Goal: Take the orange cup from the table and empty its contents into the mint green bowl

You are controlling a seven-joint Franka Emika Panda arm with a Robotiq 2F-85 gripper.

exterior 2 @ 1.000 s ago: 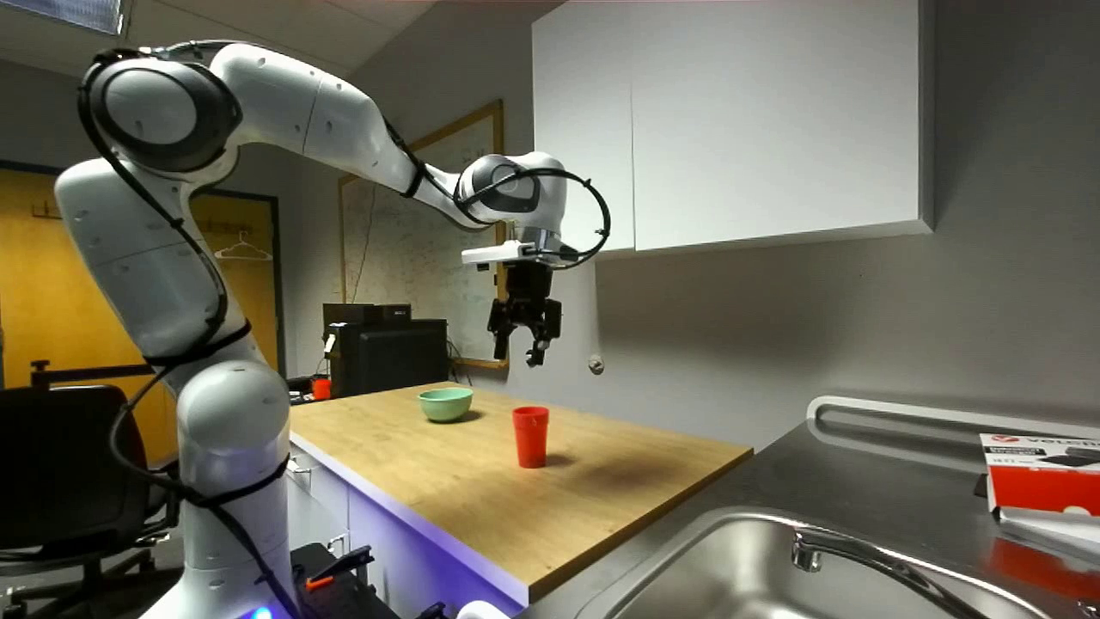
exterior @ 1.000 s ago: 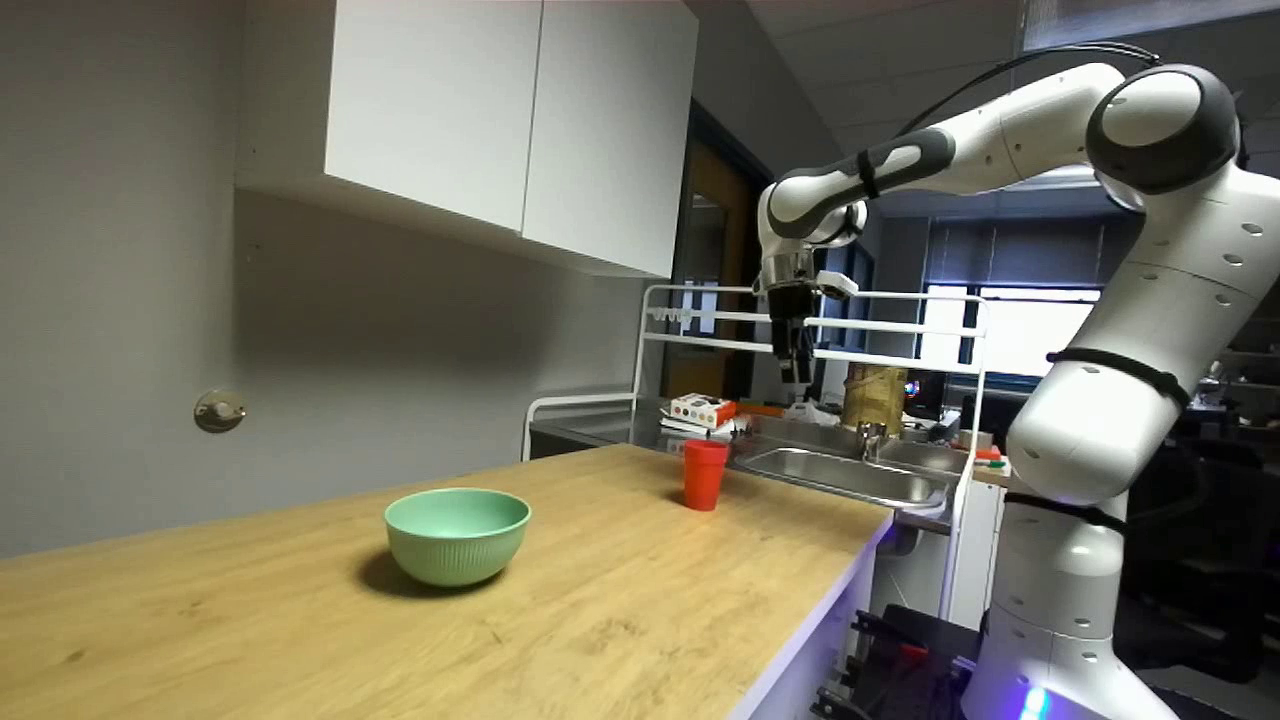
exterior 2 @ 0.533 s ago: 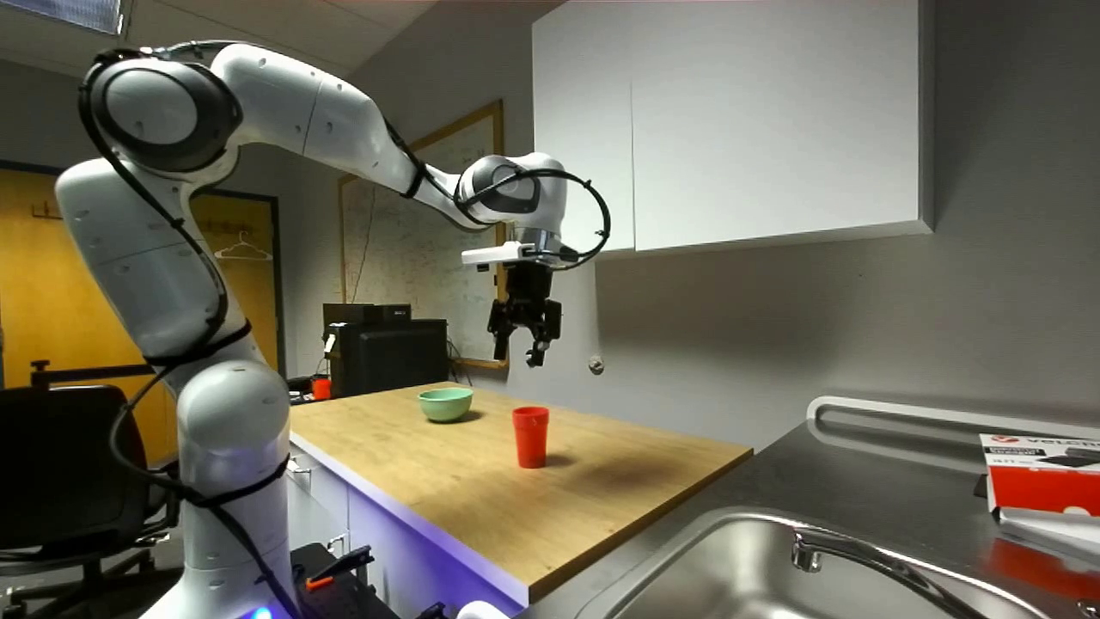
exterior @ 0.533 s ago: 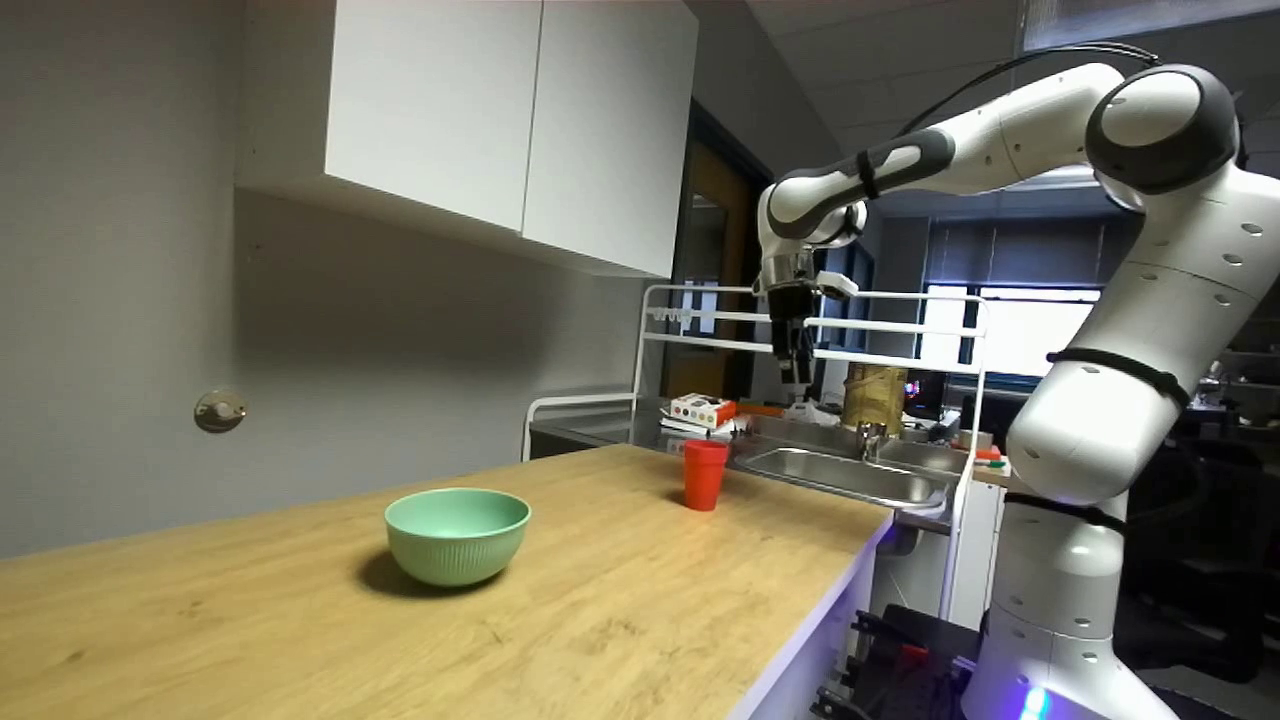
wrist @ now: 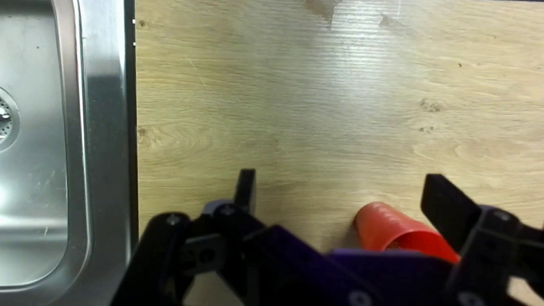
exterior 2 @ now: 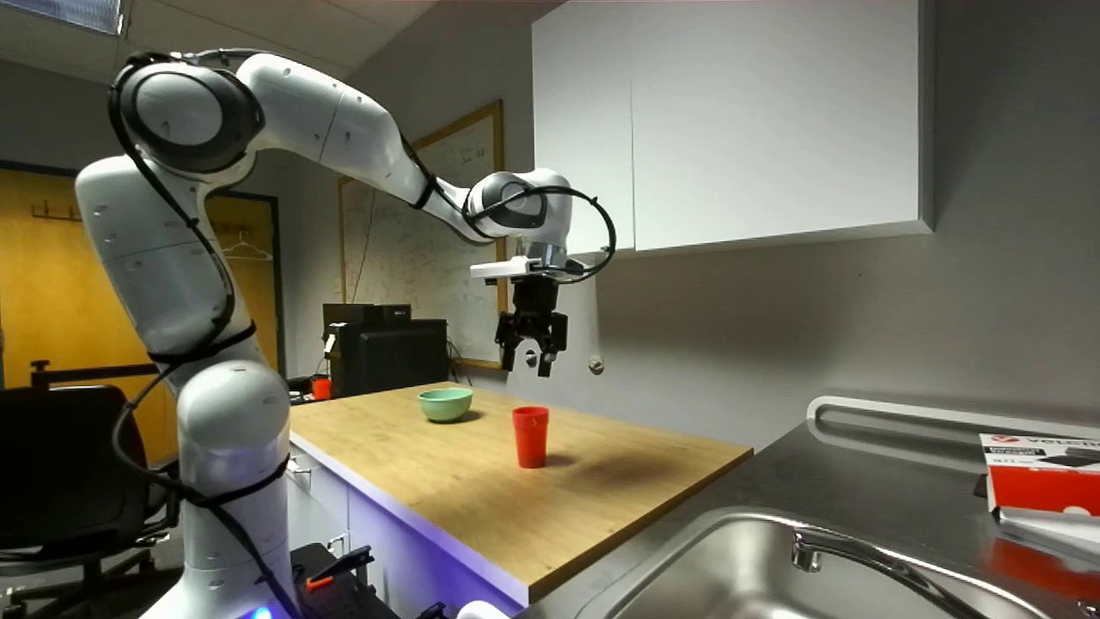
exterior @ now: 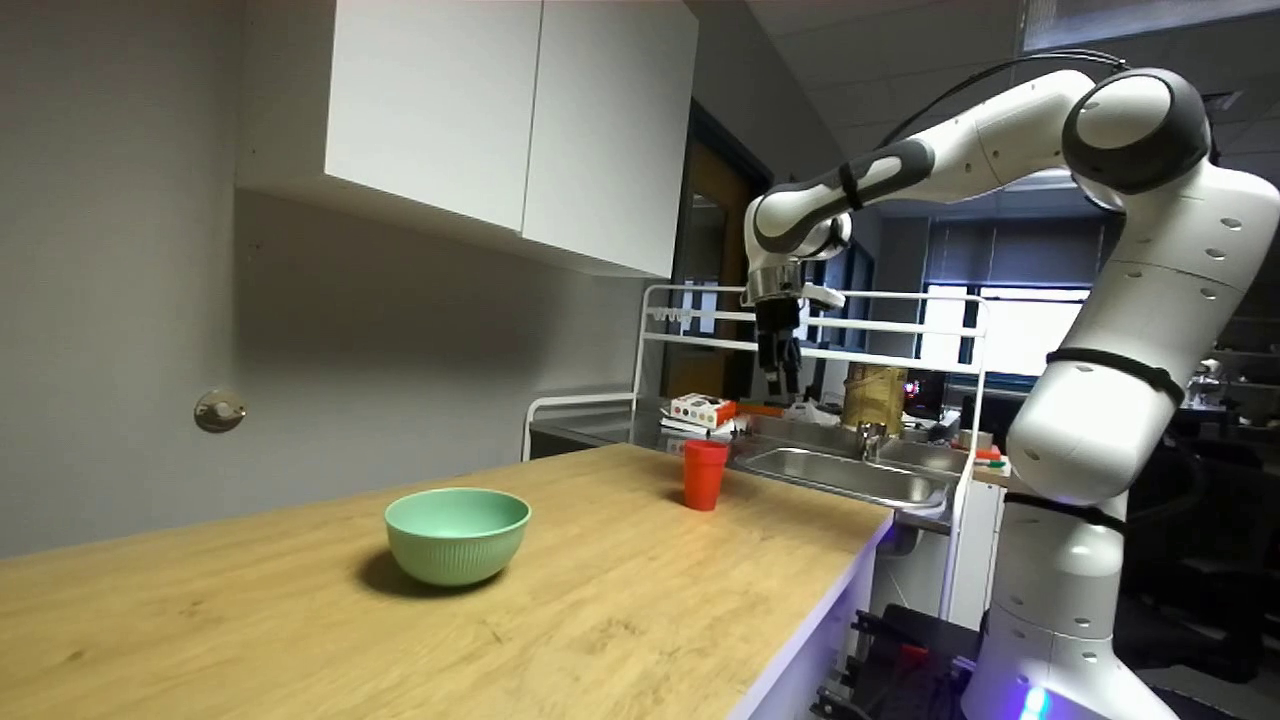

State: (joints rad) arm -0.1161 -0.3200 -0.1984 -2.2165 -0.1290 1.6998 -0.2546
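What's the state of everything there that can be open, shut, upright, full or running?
Robotiq gripper: open, holding nothing, above the table.
Orange cup: upright on the table; a brownish patch inside, too small to identify.
Mint green bowl: upright on the table, its inside bottom hidden.
Wall cabinet doors: both shut.
Faucet: no running water visible.

I'm looking into a kitchenette within a workplace, office or lab; I can't tell which. The kitchen side is a steel sink (exterior 2: 722, 574) with a faucet (exterior 2: 898, 574), a drain (wrist: 5, 123) my wrist view catches, a wood-grain countertop (exterior: 620, 630) alongside and white wall cabinets (exterior: 440, 110) above. The workplace shows in an exterior view, where I see a scribbled whiteboard (exterior 2: 417, 279), a black office chair (exterior 2: 64, 464), a coat hanger (exterior 2: 247, 251) and, beside the countertop, my robot arm (exterior 2: 232, 421).
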